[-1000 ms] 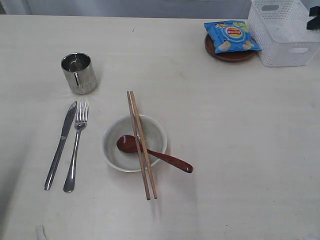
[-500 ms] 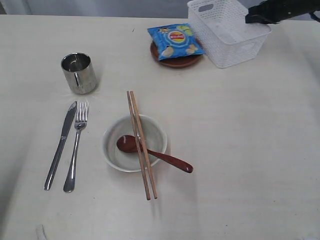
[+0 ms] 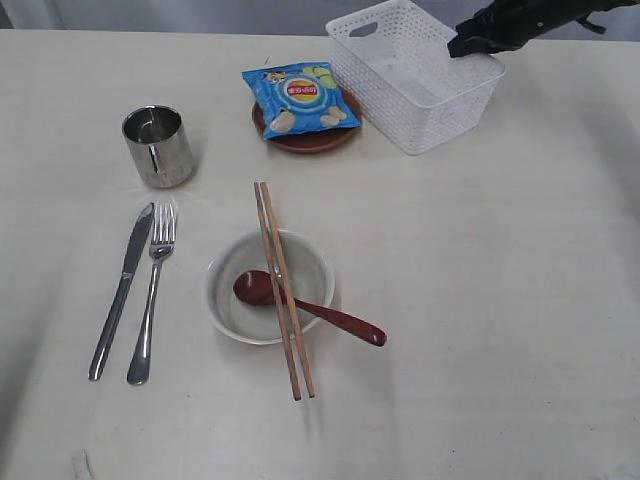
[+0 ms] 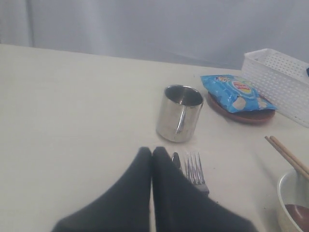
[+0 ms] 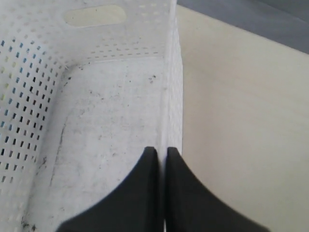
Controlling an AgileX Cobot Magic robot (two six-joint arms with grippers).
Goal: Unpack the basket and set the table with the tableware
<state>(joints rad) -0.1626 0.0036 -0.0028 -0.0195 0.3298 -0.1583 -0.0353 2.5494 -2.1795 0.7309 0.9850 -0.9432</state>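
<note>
Plainly, in the exterior view, most of a place setting is laid out on the worktop (image 3: pixel 480 300). The cup (image 3: pixel 158 146) is stood upright behind the knife (image 3: pixel 120 290) and fork (image 3: pixel 150 295), which are laid side by side. The chopsticks (image 3: pixel 270 230) are rested across the bowl (image 3: pixel 225 300), and the spoon (image 3: pixel 330 317) is propped with its head inside the bowl and its handle out over the rim. At the far side the basket (image 3: pixel 440 115) is seen empty and set at an angle. The right hand (image 3: pixel 470 42) is closed on its far rim, a hold judged suited to dragging or lifting the light basket by its edge. Just beside the basket, the plate (image 3: pixel 300 143) is covered by the chip bag (image 3: pixel 300 97), so it is judged not yet placed with the setting.

In the left wrist view, the left hand (image 4: pixel 152 151) is seen shut with nothing between its fingers, held above the worktop, short of the knife and fork and the cup. It is judged to be parked clear of the other arm's work.

In the right wrist view, the basket's side wall is seen pinched between the fingers of the right hand, one inside and one outside. The basket's floor is shown bare, which suggests that the unpacking is finished.
</note>
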